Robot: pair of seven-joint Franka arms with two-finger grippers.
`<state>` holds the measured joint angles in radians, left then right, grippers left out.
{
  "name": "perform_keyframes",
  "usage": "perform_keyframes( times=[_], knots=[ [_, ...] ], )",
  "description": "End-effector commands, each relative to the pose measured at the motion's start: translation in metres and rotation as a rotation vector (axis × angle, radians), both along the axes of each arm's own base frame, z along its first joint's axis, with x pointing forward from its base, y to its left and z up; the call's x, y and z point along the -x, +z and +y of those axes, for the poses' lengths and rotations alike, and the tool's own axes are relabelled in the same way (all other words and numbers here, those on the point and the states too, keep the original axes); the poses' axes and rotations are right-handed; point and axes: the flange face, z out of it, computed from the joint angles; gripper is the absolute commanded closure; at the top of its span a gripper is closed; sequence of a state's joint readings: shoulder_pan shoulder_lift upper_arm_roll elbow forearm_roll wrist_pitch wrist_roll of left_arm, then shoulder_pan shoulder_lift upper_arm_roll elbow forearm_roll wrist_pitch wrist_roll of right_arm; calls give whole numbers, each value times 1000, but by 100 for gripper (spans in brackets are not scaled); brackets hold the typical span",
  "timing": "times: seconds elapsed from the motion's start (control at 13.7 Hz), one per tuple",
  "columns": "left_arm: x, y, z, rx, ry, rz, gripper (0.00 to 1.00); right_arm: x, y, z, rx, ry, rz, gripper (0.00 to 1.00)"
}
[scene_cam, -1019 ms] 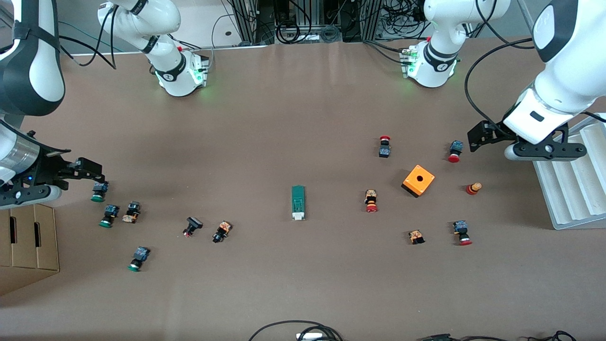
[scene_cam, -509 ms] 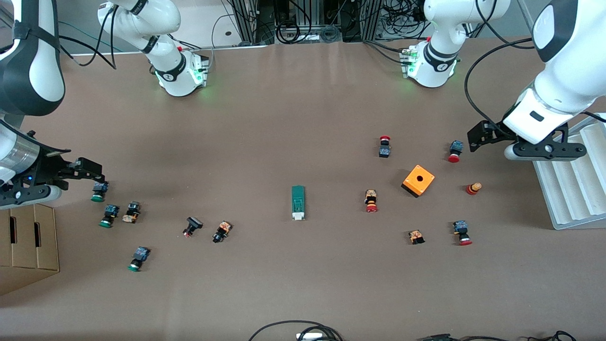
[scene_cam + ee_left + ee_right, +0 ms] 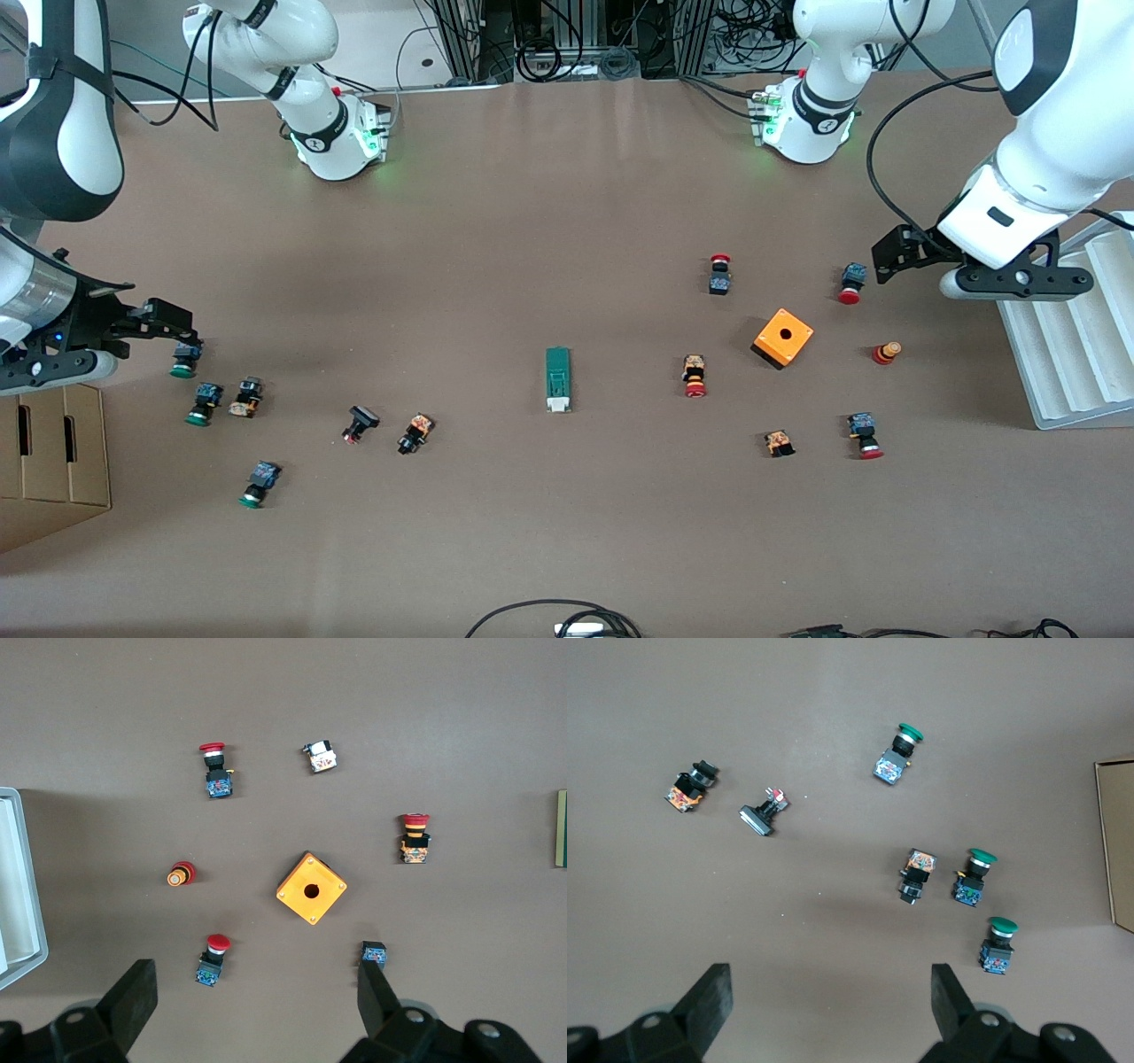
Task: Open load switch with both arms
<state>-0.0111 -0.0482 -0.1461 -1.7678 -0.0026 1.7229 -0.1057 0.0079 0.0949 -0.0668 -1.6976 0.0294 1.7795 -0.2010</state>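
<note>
The load switch (image 3: 558, 379), a narrow green block with a white end, lies flat mid-table, and its white end is the end nearer the front camera. Only its edge (image 3: 562, 828) shows in the left wrist view. My left gripper (image 3: 1017, 283) (image 3: 257, 1001) hangs open in the air beside the white tray, over the red-capped buttons at its end of the table. My right gripper (image 3: 53, 365) (image 3: 833, 1001) hangs open above the table by the cardboard box, near the green-capped buttons. Nothing sits between either pair of fingers.
An orange box with a hole (image 3: 783, 338) and several red-capped buttons (image 3: 695, 377) lie toward the left arm's end. Several green-capped buttons (image 3: 204, 403) lie toward the right arm's end. A white tray (image 3: 1072, 346), a cardboard box (image 3: 53, 452) and cables (image 3: 567, 620) border the table.
Both arms have shifted only very slightly. Nothing on the table has moved, and both grippers stay open.
</note>
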Motion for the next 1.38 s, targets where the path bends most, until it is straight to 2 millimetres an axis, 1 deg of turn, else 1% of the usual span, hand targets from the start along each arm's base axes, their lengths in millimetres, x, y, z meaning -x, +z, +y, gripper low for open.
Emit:
perform_keyframes(
  times=[0.0, 0.15, 0.29, 0.36, 0.58, 0.65, 0.73, 0.8, 0.87, 0.95, 1.02, 1.16, 1.31],
  knots=[
    [5, 9, -1, -10, -16, -3, 0, -4, 4, 0, 13, 2, -8, 0],
    [5, 9, -2, -10, -16, -3, 0, -5, 2, -1, 15, 1, -6, 0],
    [5, 8, -3, -9, -3, -1, 0, -7, -4, -4, 14, -4, 3, 0],
    [6, 9, -9, -9, -15, -3, 0, -9, -10, -3, 14, -3, 11, 0],
    [5, 2, -16, -12, -28, 11, 0, -18, -31, 3, 16, 7, 44, 0],
    [5, 2, -16, -9, -27, 11, 0, -18, -29, 2, 16, 6, 42, 0],
    [6, 1, -22, -6, -34, 14, 0, -20, -32, 4, 22, 21, 45, 0],
    [9, 2, -35, -7, -57, 12, 0, -22, -39, 6, 19, 23, 54, 0],
    [11, 2, -43, -8, -51, 13, 0, -23, -43, 8, 19, 23, 60, 0],
    [14, 1, -53, -9, -21, 13, 0, -25, -49, 14, 20, 40, 64, 0],
    [17, 1, -67, -10, 5, 11, 0, -29, -53, 27, 21, 62, 58, 0],
    [23, 0, -90, -15, 23, 4, 0, -36, -55, 33, 18, 58, 24, 1],
    [32, -1, -122, -16, 46, -5, 0, -40, -65, 46, -18, 48, 28, 2]
  ],
)
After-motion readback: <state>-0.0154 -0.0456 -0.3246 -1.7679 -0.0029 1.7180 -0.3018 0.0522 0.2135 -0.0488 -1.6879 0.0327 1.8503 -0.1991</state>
